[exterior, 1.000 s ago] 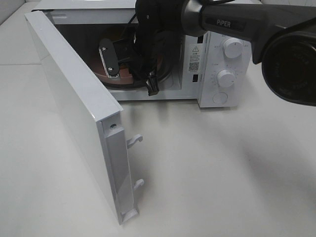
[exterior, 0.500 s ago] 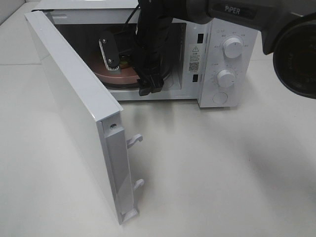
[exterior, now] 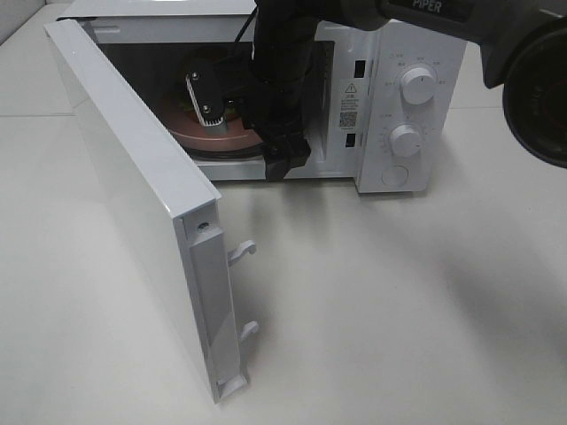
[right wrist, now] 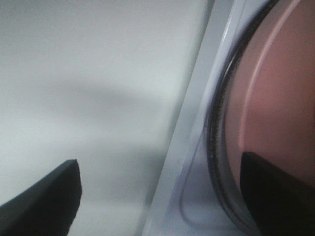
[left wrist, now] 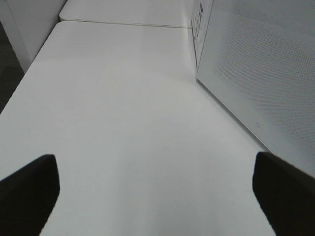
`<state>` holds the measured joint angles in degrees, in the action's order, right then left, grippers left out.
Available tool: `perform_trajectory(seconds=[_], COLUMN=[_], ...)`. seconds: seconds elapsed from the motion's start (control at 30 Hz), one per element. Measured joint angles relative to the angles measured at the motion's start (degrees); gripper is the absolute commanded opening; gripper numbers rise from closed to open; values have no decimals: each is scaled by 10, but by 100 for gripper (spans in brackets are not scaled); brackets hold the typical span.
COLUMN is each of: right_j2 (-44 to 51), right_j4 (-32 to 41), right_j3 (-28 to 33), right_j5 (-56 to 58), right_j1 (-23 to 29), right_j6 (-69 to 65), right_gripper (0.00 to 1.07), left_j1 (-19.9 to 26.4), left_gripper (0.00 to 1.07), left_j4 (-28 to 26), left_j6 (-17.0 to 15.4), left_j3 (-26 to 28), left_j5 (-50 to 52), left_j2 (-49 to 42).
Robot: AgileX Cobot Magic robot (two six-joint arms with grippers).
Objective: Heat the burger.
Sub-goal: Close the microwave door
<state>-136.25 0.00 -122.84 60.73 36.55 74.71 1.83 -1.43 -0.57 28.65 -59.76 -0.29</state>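
Hovering inside the open microwave (exterior: 438,115), right gripper (right wrist: 157,191) is holding fingers wide, empty, by the plate (exterior: 190,135), burger presumably on it, hidden behind the arm (exterior: 283,71); best backing straight out, clearing plate and door (exterior: 133,195); left gripper (left wrist: 157,196) is idling wide over table (left wrist: 123,98).

The microwave (exterior: 350,97) stands at the back of the table (exterior: 399,310). Its door (exterior: 124,195) hangs from the microwave's left side and stands swung out forward over the table. 2 latch hooks (exterior: 241,252) sit on the door's free edge, 1 above the other. At the microwave's right end is the control panel (exterior: 430,119), with 2 knobs (exterior: 416,86) stacked 1 over the other and a button (exterior: 394,175) beneath them. Inside the microwave's cavity, left of the panel, a plate (exterior: 199,137) lies on the turntable (exterior: 232,153). The right arm (exterior: 279,71) enters from above the microwave's right half and passes through the opening. Its right gripper (right wrist: 160,196) is over the plate's edge near the microwave's front sill.
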Motion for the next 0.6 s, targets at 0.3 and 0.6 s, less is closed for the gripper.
perform_trajectory(seconds=[0.3, 0.6], right_j2=[14, 38], right_j4=[0, 0], right_j3=[0, 28], right_j5=[71, 86], right_j1=[0, 0], right_j6=[-17, -32], right_gripper=[86, 86], left_j1=[0, 0], left_gripper=[102, 102], left_j4=[0, 0], left_j6=[0, 0], left_j3=[0, 0], left_j5=[0, 0], left_j2=[0, 0])
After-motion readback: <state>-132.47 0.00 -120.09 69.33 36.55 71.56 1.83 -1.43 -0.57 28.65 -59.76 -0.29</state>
